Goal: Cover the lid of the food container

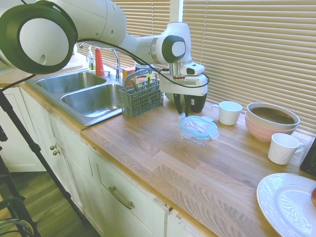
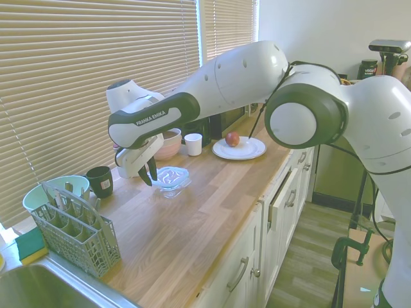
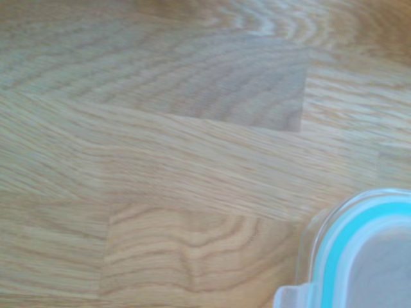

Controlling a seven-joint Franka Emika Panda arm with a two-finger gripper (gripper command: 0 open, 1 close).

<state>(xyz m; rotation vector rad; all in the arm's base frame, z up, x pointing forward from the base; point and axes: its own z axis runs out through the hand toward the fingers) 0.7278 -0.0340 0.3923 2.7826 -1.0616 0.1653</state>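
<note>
Lid position: the lid (image 1: 198,125) with its teal rim sat on top of the food container (image 1: 197,134), which stood on the wooden worktop (image 1: 207,173) between the cutlery basket (image 1: 140,98) and the white mug (image 1: 229,112).
Lid seating: it looked level on the tub in both exterior views; whether the snap tabs were pressed home could not be told.
Gripper state: the gripper (image 1: 182,111) held nothing, its two dark fingers a little apart and pointing down.
Gripper place: it hung just beside the container, on the side toward the blinds and the cutlery basket, its tips well clear of the worktop.
Contact: the fingers (image 2: 153,169) stood close to the lid's edge, but whether they touched it could not be told; a narrow gap seemed to show in the second exterior view.
Key relation: from the fingers, the lid lay toward the front edge of the worktop and slightly toward the mug, not beneath them.
Wrist view: it showed mostly bare wood, with only one teal-rimmed corner of the lid (image 3: 359,256) and a clear tab at the frame's edge, which agreed that the gripper was off to one side.
Long axis: the lid was a rounded square, so no side was plainly longer.
Task progress: judged nearly done, since the lid already covered the tub.
Next move, as a judgement: any pressing down would need the gripper to rise and shift over the lid first.
</note>
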